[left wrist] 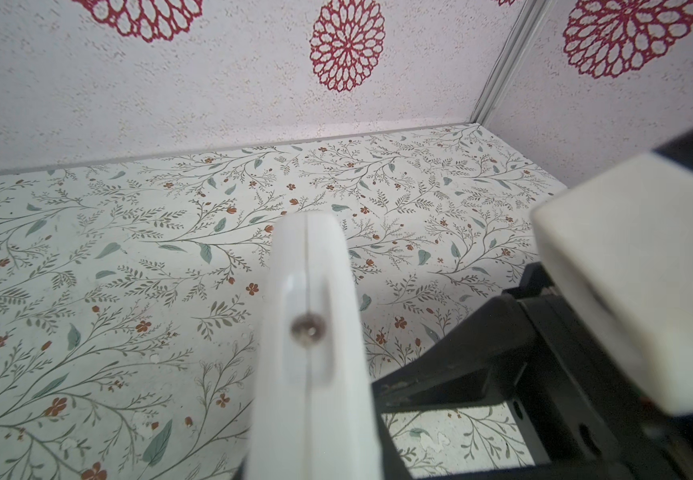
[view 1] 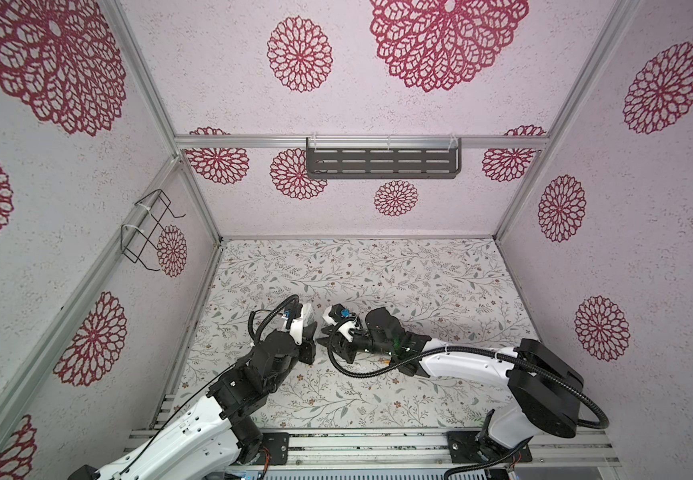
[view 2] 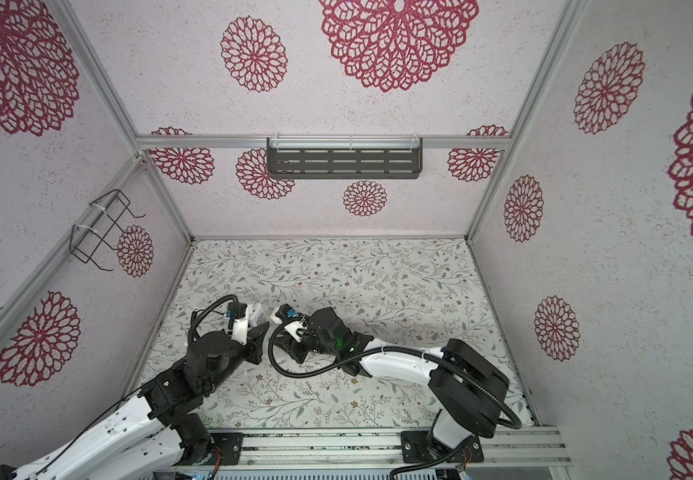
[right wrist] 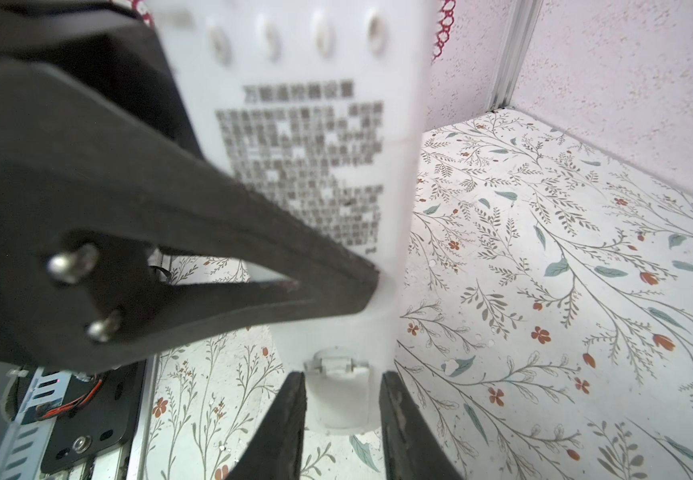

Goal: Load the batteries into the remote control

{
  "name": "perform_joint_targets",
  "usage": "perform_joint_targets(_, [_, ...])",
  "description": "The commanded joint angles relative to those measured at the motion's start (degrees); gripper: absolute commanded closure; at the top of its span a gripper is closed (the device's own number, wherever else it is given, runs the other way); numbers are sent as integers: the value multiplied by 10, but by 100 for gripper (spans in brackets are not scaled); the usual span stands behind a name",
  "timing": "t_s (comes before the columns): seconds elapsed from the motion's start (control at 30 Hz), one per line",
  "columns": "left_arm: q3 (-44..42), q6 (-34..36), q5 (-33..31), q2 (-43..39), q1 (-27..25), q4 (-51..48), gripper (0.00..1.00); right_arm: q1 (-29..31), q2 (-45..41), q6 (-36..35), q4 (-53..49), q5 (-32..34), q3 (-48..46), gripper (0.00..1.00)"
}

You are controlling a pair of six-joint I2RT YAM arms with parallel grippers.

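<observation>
We see a white remote (right wrist: pixel 307 166) with grey print, a cream tabletop (view 1: pixel 378 270) sprigged green and rust, pale walls (view 1: pixel 212 83) with crimson rosettes.

Remote (right wrist: pixel 324 166): one.
Arms: two. Left arm (view 1: pixel 195 419) at 7 o'clock, right arm (view 1: pixel 461 365) at 5 o'clock.
Grippers: two. Left gripper (right wrist: pixel 372 286) and right gripper (right wrist: pixel 340 376), both near centre.
Slotted dark shelf (view 1: pixel 382 163): one, on the 12 o'clock wall.
Wire rack (view 1: pixel 145 228): one, on the 9 o'clock wall.

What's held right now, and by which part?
Left gripper clamps the remote control mid-body, across its labelled back. Right gripper straddles the battery-cover end; whether it grips cannot be told.
</observation>
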Motion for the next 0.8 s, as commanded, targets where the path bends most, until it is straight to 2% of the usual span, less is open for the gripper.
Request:
perform_joint_targets(0.0, [19,11,-12,2,-6,9,100,4,-30,-5,18,10,-4,67])
perform_joint_targets(0.07, [20,11,-11,2,-5,8,100,3,-30,-4,19,9,-4,65])
perform_joint_targets(0.2, [21,11,-3,-1,-6,9,100,4,-26,-5,28,4,-4,50])
perform_joint_targets(0.33, [20,11,2,-5,-6,9,100,5,-15,-8,27,1,6,44])
perform_joint_targets(0.63, [22,14,12,-11,-10,8,100,5,14,-11,30,-4,27,44])
perform_joint_targets(0.77, [22,14,14,-12,-12,9,100,5,22,-13,28,-10,37,48])
